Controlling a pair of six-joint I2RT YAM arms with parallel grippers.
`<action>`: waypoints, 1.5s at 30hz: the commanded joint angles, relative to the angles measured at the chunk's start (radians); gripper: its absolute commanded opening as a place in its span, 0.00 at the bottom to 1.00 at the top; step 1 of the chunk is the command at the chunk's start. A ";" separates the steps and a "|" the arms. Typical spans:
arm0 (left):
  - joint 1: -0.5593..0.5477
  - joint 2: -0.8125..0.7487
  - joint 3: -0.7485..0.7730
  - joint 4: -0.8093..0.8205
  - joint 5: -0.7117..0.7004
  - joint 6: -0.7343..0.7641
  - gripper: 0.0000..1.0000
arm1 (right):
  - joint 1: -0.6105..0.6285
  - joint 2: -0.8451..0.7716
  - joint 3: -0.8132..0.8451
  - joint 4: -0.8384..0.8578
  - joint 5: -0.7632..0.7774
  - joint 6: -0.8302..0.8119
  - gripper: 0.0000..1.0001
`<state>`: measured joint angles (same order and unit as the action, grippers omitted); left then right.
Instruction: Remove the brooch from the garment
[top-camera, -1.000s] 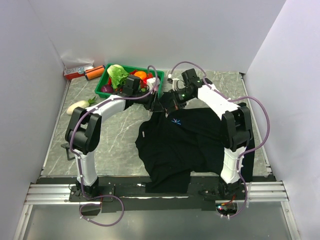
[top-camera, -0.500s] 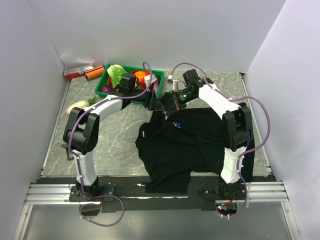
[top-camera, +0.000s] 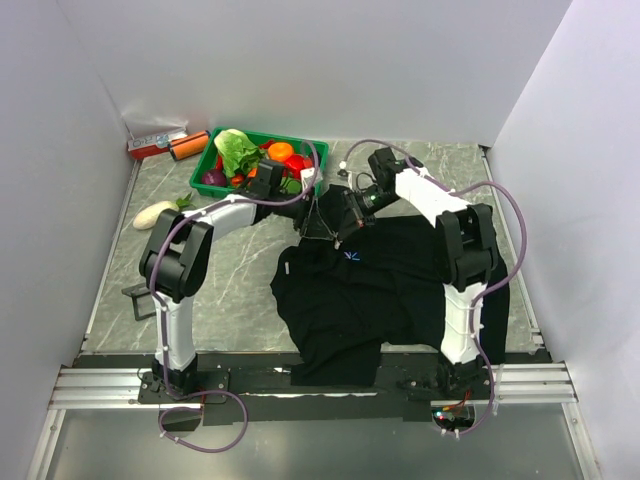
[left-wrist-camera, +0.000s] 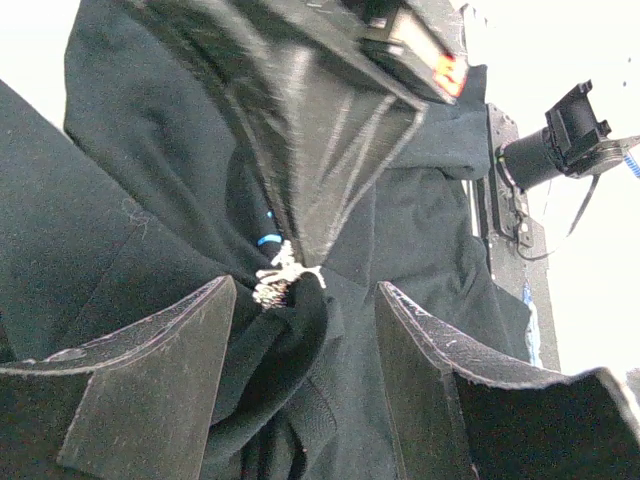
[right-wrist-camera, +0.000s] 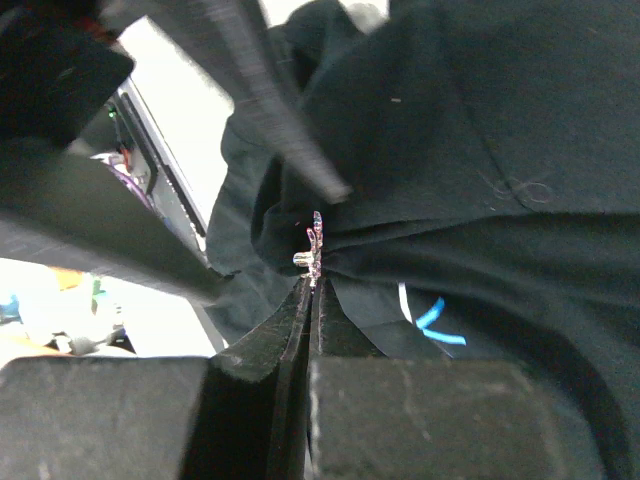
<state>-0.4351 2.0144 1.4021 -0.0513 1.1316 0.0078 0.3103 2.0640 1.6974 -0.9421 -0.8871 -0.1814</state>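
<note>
The black garment (top-camera: 400, 290) lies spread across the table's middle, its upper edge lifted into a fold. The tiny sparkly brooch (right-wrist-camera: 315, 243) sits on that fold, with my right gripper (right-wrist-camera: 312, 285) shut on its lower edge. In the left wrist view the brooch (left-wrist-camera: 285, 276) shows against the bunched garment (left-wrist-camera: 130, 200), just above my left gripper (left-wrist-camera: 305, 292). That gripper stands open, its fingers (left-wrist-camera: 160, 380) either side of the fold and closed on nothing. From above, the left gripper (top-camera: 316, 214) and right gripper (top-camera: 343, 226) meet at the raised fabric.
A green tray (top-camera: 311, 148) of vegetables stands at the back, just behind the left wrist. A white vegetable (top-camera: 155, 213) lies at the left. An orange tube (top-camera: 185, 150) rests in the back left corner. White walls close in on three sides.
My left gripper's jaws have widened and it has shifted right toward the fold. The right gripper, still shut, has moved toward the front and dipped slightly.
</note>
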 joint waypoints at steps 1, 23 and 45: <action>-0.019 0.001 -0.025 0.125 0.004 -0.043 0.64 | -0.040 0.044 0.019 -0.038 -0.093 -0.016 0.00; -0.096 0.256 0.274 -0.165 -0.201 0.221 0.61 | -0.129 0.364 0.110 -0.302 -0.208 -0.228 0.00; -0.171 0.296 0.343 -0.340 -0.170 0.363 0.64 | -0.165 0.426 0.096 -0.288 -0.207 -0.194 0.00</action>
<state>-0.5907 2.3066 1.7374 -0.4194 0.9371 0.3714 0.1524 2.4752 1.7950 -1.2274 -1.1084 -0.3714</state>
